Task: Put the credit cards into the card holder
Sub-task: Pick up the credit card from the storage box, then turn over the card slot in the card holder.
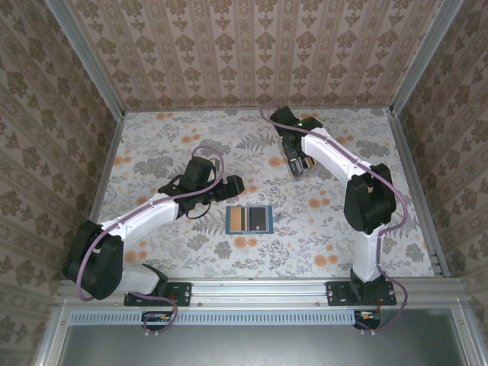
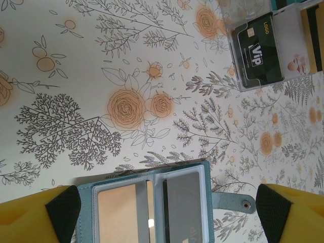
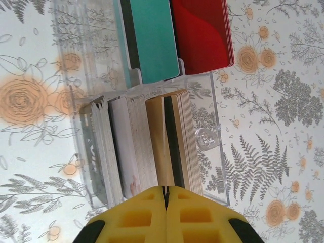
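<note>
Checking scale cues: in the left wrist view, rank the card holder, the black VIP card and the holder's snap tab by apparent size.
1. card holder, though cropped and nearer the camera
2. black VIP card
3. snap tab

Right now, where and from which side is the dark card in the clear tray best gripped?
Take the dark card by its exposed top edge, coming down through the open top of the clear tray, one finger per face. It stands on edge, packed between the tray's wall and white cards, so only that edge is free.

Card holder [image 2: 85, 212] matt teal leatherette, glossy sleeves [image 2: 185, 202]; tray [image 3: 202, 136] clear glossy plastic; table [image 2: 76, 76] matt printed covering.
</note>
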Controlling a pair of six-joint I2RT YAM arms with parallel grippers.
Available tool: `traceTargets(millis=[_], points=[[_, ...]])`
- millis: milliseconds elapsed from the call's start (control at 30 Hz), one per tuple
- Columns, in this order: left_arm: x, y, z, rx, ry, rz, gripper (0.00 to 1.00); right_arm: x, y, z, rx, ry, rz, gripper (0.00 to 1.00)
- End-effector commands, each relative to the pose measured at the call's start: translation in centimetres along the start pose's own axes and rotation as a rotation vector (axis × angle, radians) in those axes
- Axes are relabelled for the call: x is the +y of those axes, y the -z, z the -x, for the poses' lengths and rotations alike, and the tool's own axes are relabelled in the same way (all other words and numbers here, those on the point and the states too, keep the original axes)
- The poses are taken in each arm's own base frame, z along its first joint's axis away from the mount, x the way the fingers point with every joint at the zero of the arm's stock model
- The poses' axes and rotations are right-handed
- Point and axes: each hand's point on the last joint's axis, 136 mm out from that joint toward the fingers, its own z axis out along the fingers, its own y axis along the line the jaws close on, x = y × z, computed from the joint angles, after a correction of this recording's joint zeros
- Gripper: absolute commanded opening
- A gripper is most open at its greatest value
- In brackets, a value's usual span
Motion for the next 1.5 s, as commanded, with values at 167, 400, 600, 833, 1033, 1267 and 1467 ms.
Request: traceTargets(millis=[167,400,600,833,1033,1267,1467], points=[[0.2,0.5,-0.4,0.009,0.019,-0.003,0.92,1.2,4.8,-1.0,-0.045,-0.122,0.261,0.0],[1.0,0.6,-1.1,0.022,0.024,0.025,0.92,3.3,8.3,-3.1,-0.078,-0.296,0.528,0.0],[2.0,0.5,-1.6,0.035,0.043,0.057,0.92,6.3,9.9,-5.1,-0.067,-0.445,0.776,0.0],[4.0,0.1,-2.5,0.065,0.097,0.105,0.91,9.6,9.0,-8.5,-0.027,-0.506,0.822,0.0],[4.3,-0.1,-3.1,0.086,0.1,0.103,0.9,12.3,8.5,-11.1,-0.021,-0.491,0.784,0.0],[4.3,-0.3,-3.6,0.096,0.103,0.083,0.88,13.8,7.4,-14.0,-0.03,-0.526,0.767,0.0],[4.4,-0.5,-3.8,0.11,0.096,0.085,0.88,14.0,7.8,-14.3,-0.102,-0.539,0.789,0.0]])
